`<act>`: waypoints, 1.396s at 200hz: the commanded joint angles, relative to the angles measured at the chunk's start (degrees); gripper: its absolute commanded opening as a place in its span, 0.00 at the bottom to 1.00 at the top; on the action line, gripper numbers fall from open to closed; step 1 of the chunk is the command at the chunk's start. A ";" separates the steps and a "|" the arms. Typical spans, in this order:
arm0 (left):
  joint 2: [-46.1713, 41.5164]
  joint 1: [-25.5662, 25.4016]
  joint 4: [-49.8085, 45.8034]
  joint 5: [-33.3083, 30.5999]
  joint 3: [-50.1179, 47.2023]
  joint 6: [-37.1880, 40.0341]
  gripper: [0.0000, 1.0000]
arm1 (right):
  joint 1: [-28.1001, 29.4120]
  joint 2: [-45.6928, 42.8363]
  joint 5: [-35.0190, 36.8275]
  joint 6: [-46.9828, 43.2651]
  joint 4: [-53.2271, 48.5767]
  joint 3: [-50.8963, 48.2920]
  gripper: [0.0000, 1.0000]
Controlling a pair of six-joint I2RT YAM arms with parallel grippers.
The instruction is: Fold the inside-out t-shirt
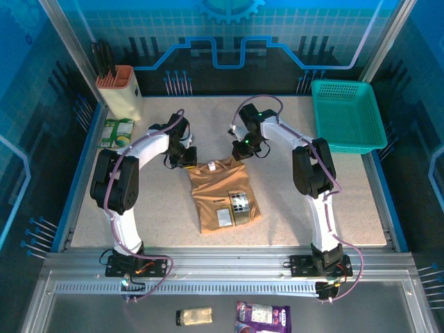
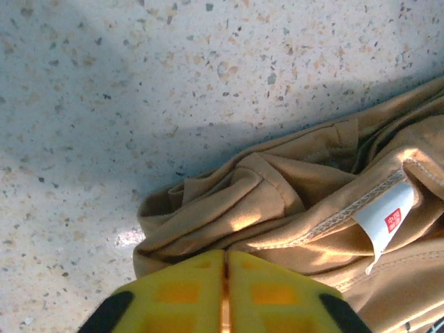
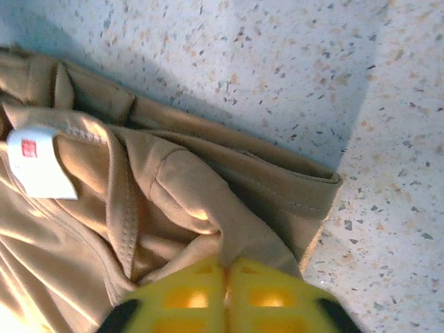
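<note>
Across the speckled counter [image 1: 139,222] it's a tidy field. A teal basket [image 1: 347,114] sits off at the far right corner and a knife block [image 1: 119,90] at the far left, both well apart from the action.

Dead centre lies the t-shirt [image 1: 222,194], tan and right side out. It's no wide sheet. From above it reads as a narrow, roughly rectangular slab, sides drawn in, collar end away from the arm bases and hem end towards them.

Both arms curl in to that far edge. The left tool [image 1: 186,158] is down on the shirt's far left corner and the right tool [image 1: 243,149] on its far right. Up close, the left tool [image 2: 225,253] has its yellow fingers clenched flat together, with rumpled cloth gathered right at the tips. The right tool [image 3: 225,262] is clenched the same way, and a fold of fabric rises straight into the pinch. Both look to be nipping the shirt's top layer.

Between them the white tag [image 2: 385,222] with its little red mark shows at the neckline, upturned.

So where are we? I'd call it past halfway: the lengthwise narrowing looks done. What's left, by my reckoning, is letting go of the collar end, then smoothing those bunched corners.
</note>
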 commanded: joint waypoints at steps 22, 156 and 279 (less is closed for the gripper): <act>-3.33 0.68 0.99 -2.06 0.38 -0.46 0.00 | 0.50 -4.49 1.31 5.94 3.13 0.30 0.00; -2.36 -4.57 -10.22 -3.02 6.13 21.28 0.46 | 0.01 1.08 9.05 17.12 5.20 1.20 0.26; 9.32 -7.32 -14.30 -20.59 14.29 31.33 0.18 | 2.73 -13.19 2.82 17.87 1.68 -7.66 0.35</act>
